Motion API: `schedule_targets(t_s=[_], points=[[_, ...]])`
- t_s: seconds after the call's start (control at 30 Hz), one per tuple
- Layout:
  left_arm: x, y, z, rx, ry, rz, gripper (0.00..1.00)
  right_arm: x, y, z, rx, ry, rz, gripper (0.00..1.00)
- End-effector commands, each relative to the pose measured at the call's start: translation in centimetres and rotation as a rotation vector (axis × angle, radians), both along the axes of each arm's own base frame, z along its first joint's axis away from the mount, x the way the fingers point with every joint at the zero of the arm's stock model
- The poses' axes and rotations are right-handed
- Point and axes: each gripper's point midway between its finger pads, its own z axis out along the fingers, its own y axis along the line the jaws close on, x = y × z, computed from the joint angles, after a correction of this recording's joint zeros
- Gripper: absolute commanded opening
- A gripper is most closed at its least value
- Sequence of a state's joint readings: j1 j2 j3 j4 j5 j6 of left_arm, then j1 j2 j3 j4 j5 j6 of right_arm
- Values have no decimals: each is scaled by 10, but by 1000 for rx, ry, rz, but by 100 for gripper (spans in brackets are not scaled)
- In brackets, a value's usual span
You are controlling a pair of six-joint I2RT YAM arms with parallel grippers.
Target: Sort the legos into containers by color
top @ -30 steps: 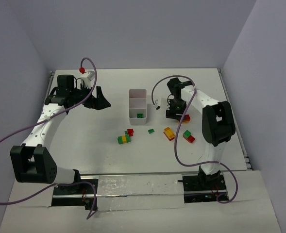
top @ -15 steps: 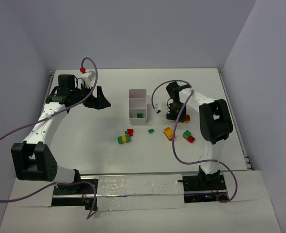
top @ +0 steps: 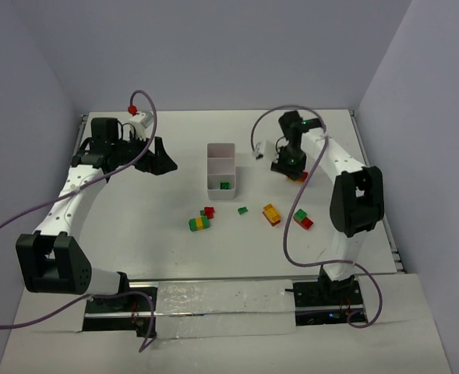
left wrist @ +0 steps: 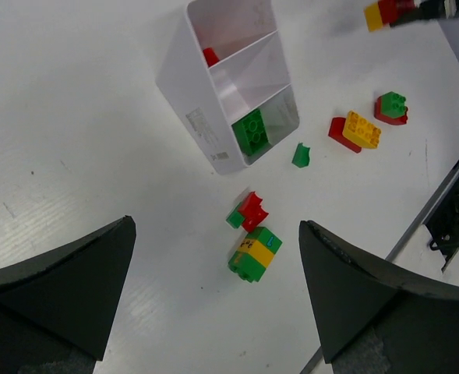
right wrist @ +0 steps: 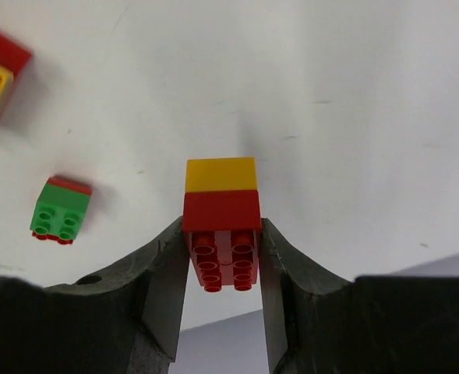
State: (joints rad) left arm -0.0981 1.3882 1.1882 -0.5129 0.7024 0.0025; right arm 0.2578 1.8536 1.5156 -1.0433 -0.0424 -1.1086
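Observation:
My right gripper (right wrist: 221, 261) is shut on a red-and-yellow lego stack (right wrist: 221, 209) and holds it above the table, right of the white three-compartment tray (top: 222, 149); the gripper also shows in the top view (top: 294, 171). The tray holds a red brick (left wrist: 210, 56) in its far compartment and a green brick (left wrist: 250, 131) in its near one. On the table lie a green-yellow-green stack (left wrist: 254, 253), a red-green pair (left wrist: 248, 212), a small green brick (left wrist: 300, 155), a yellow-red stack (left wrist: 355, 130) and a green-red stack (right wrist: 60, 210). My left gripper (top: 156, 160) is open and empty, raised left of the tray.
The loose bricks lie in a row in front of the tray, between the two arms. A purple cable loops beside each arm. The table's raised edge runs along the right side (top: 373, 179) and the walls close in behind.
My right gripper has risen from the table with the red-and-yellow stack in it and swung toward the far side. The left arm has barely moved.

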Motion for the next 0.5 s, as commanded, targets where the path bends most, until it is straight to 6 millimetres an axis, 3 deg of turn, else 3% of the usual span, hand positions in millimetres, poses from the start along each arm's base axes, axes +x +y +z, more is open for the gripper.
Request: schedule_targets(t_s=[0.0,0.1,0.2,0.33,0.47], points=[[1,-21,74,-64,-246,-140,96,10,37,121,347,-177,-102,0],[-17,-46,102,-158,-295,-212,97,-5,84,177,645,-181,-124,0],[-33,-75,111,-215,-311,-294,97,-24,121,207,849,-120,-118,0],[-56,-114,128,-293,-310,-415,95,-52,161,234,1046,-14,-80,0],[-71,-140,136,-317,-310,-500,94,-83,192,242,1125,102,-44,0]])
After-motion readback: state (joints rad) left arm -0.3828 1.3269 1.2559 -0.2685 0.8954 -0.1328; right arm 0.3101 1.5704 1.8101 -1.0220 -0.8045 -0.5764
